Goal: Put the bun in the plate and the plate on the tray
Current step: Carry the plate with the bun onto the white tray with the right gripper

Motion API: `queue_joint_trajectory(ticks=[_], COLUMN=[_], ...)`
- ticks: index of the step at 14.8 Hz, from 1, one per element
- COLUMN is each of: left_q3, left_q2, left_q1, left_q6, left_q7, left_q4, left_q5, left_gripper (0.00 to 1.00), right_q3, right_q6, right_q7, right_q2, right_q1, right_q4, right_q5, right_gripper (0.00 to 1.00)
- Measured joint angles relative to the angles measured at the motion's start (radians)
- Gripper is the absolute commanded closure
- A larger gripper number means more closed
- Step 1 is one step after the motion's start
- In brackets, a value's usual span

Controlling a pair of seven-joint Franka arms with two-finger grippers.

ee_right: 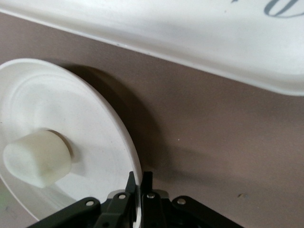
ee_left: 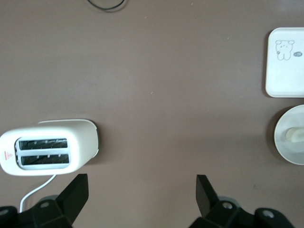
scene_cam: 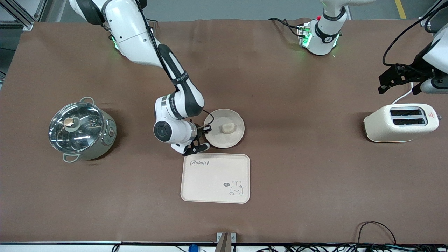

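Observation:
The cream bun (scene_cam: 228, 128) lies in the round plate (scene_cam: 234, 138) at the table's middle. My right gripper (scene_cam: 204, 129) is shut on the plate's rim at the edge toward the right arm's end; in the right wrist view the rim (ee_right: 135, 166) passes between its fingertips (ee_right: 138, 179), with the bun (ee_right: 37, 158) inside the plate. The plate still sits flat on the cloth. The Rabbit tray (scene_cam: 215, 177) lies just nearer the front camera than the plate, and its edge (ee_right: 190, 38) shows in the right wrist view. My left gripper (ee_left: 142, 190) is open and empty, waiting high over the toaster's end.
A cream toaster (scene_cam: 401, 122) stands at the left arm's end of the table. A steel pot with a glass lid (scene_cam: 81, 130) stands at the right arm's end. Cables lie along the table's front edge (scene_cam: 374, 231).

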Motion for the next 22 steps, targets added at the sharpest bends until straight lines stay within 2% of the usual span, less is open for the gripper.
queue_joint_trajectory(ticks=[3, 6, 10, 15, 18, 22], left_q3=[0.001, 0.001, 0.007, 0.014, 0.015, 0.016], left_q2=[0.009, 0.015, 0.015, 0.017, 0.026, 0.032], left_q1=[-0.002, -0.003, 0.0, 0.005, 0.005, 0.006], left_q6=[0.011, 0.002, -0.017, -0.019, -0.019, -0.02], left_q7=[0.0, 0.001, 0.005, 0.006, 0.006, 0.006], left_q4=[0.006, 0.009, 0.038, 0.042, 0.042, 0.044], left_q5=[0.0, 0.0, -0.059, -0.059, -0.059, -0.04], left_gripper=[0.0, 0.0, 0.0, 0.0, 0.0, 0.0], right_q3=[-0.002, -0.01, -0.017, -0.018, -0.018, -0.017], right_q6=[0.0, 0.009, 0.012, 0.014, 0.023, 0.03], right_q7=[0.0, 0.0, 0.017, 0.068, 0.081, 0.114], right_q2=[-0.001, -0.005, -0.011, -0.003, 0.043, 0.165], right_q1=[-0.001, -0.004, -0.026, -0.109, -0.146, -0.186], right_q4=[0.002, 0.02, 0.077, 0.152, 0.224, 0.383], right_q5=[0.016, 0.101, 0.184, 0.203, 0.205, 0.208], right_gripper=[0.99, 1.0, 1.0, 0.99, 0.99, 1.0])
